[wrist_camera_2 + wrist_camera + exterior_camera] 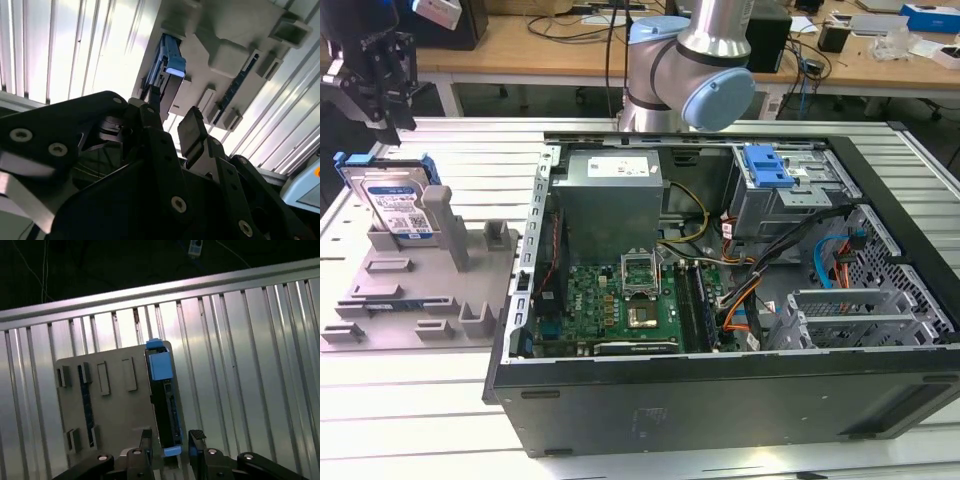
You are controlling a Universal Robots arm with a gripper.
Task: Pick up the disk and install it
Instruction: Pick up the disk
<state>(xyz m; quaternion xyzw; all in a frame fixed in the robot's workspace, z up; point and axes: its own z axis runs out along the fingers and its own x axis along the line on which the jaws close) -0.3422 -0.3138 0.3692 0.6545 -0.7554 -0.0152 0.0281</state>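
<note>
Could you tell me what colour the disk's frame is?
Blue: the frame shows best in the first wrist view.

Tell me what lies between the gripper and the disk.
Nothing. In the exterior view the open gripper hangs above the disk, which stands in the grey fixture, and the gap between them is bare.

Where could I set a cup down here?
Bare table at the exterior view's lower left, bordered by the grey tray and the computer case; also beyond the tray. Crowded inside the case and round the disk under the gripper.
</note>
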